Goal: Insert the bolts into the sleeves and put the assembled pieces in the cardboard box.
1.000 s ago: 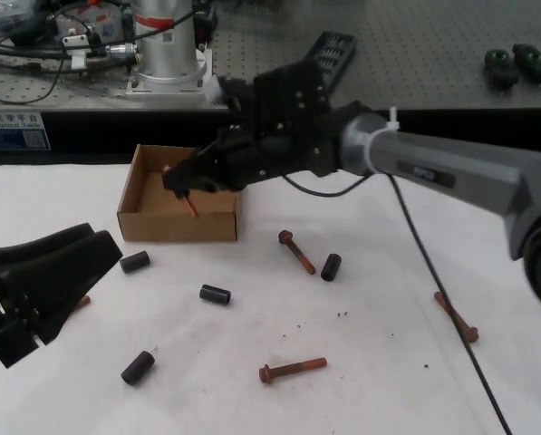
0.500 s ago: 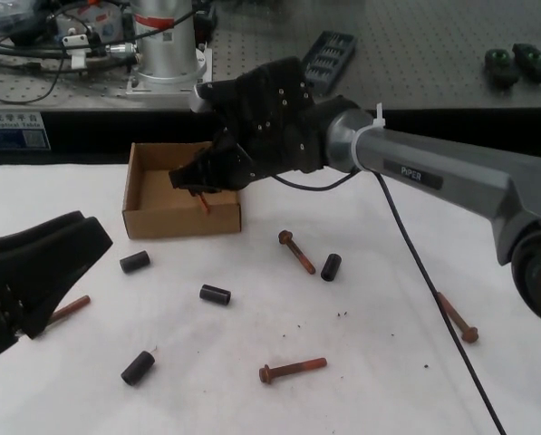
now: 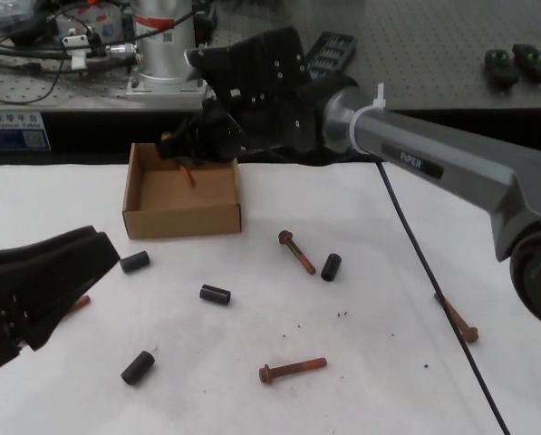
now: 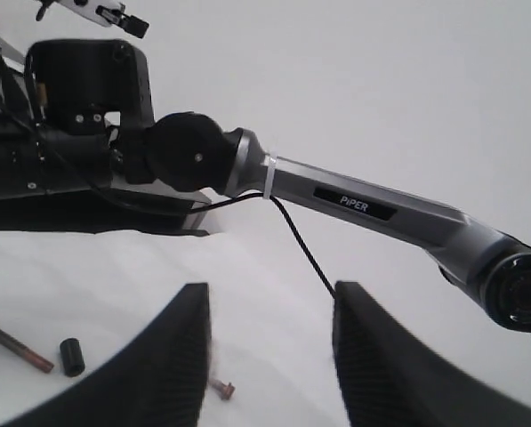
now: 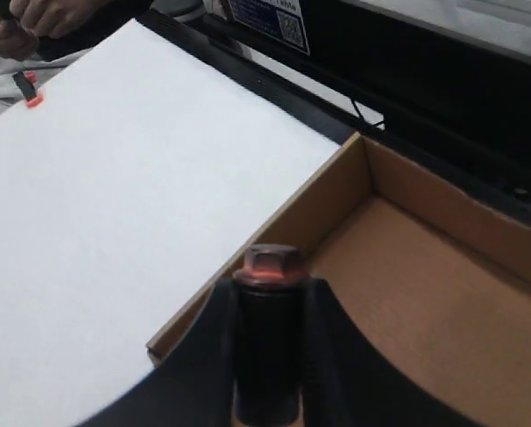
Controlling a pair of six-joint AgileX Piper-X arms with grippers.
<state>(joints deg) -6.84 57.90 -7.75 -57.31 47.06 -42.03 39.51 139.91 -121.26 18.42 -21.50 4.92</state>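
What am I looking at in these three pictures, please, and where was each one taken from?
These show two robot arms at a bench, each ending in a two-fingered gripper. One picture comes from a camera high behind the arms. The other two come from a camera on each arm's wrist.

In the high view, the right gripper is over the cardboard box. Its own wrist camera shows it shut on an assembled piece, a black sleeve with a bolt pushed through it and the bolt head on top.

The left gripper is open and holds nothing, low over the near left of the white cloth.

Loose on that cloth lie several rusty bolts and four black sleeves, not yet put together.
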